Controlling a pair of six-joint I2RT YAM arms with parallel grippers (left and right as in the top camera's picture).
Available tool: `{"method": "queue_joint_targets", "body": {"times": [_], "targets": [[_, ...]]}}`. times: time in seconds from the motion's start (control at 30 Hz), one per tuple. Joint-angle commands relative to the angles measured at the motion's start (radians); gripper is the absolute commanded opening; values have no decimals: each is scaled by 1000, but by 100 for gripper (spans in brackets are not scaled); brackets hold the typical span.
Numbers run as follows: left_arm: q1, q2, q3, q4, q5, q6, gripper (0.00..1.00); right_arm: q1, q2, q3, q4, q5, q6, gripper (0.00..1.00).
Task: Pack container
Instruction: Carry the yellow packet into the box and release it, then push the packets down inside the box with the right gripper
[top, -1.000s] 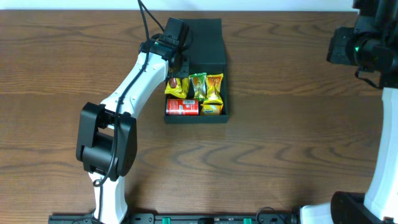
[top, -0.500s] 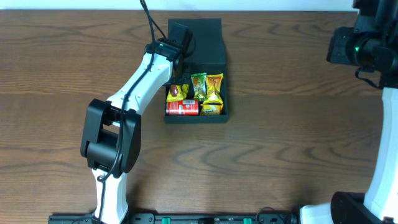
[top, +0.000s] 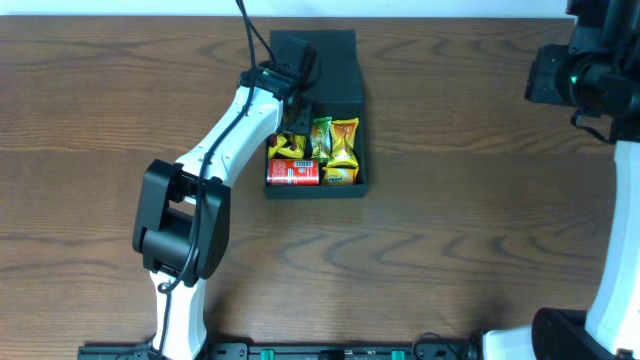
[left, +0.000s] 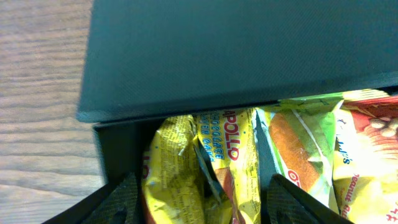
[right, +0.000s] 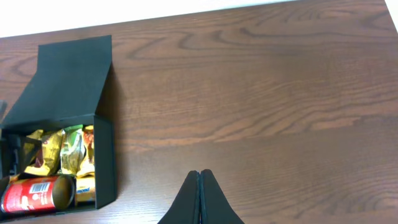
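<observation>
Left claw (left: 203, 190) sat open astride yellow packet (left: 174, 168) in container (left: 236, 56) upper-left corner, likely seating it; right claw (right: 199, 186) shut, idle.

The container (top: 335, 65) looked like matt black card, with a plain, smooth lid. The snack packets (left: 230, 162) inside were glossy, crinkled film, and the red can (top: 292, 173) had a smooth sheen. The table (top: 480, 200) was dark, grained wood with a satin finish. The left arm (top: 235, 122) wore smooth white plastic.
</observation>
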Motion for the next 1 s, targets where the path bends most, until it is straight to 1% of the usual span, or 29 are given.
{"method": "queue_joint_targets", "body": {"times": [0.0,0.1,0.17,0.27,0.3,0.33,0.37,0.4,0.43,0.47,0.5,0.6,0.7,0.83,0.97], "targets": [[20,-19,114,-20,-55,33,67,-8,-1,0,2,-5,-13,2],[20,-58,200,-45,-50,34,68,-8,-1,0,12,-5,-14,1],[20,-105,276,-66,-25,56,67,-8,-1,0,18,-25,-37,2],[19,-200,380,-80,5,82,60,-3,17,-4,25,-150,-63,1],[20,-230,400,-81,0,98,53,6,33,-16,33,-206,-66,2],[26,-274,416,-84,-31,109,39,21,56,-37,44,-259,-66,1],[38,-314,418,-90,-82,108,17,42,82,-68,59,-306,-66,1],[51,-338,418,-98,-123,108,6,60,102,-93,71,-333,-66,2],[78,-365,418,-119,-171,102,6,94,139,-131,92,-379,-66,1],[134,-391,418,-157,-203,78,6,143,185,-167,125,-438,-66,1],[180,-400,418,-189,-197,60,6,180,219,-180,146,-465,-66,2],[356,-399,390,-270,-104,37,6,321,325,-182,219,-475,-66,2],[480,-386,309,-272,28,37,6,422,419,-182,270,-480,-56,2],[529,-381,164,-220,28,42,6,490,507,-182,321,-578,-54,2],[537,-374,36,-127,32,47,6,525,544,-182,357,-602,-54,1]]}}
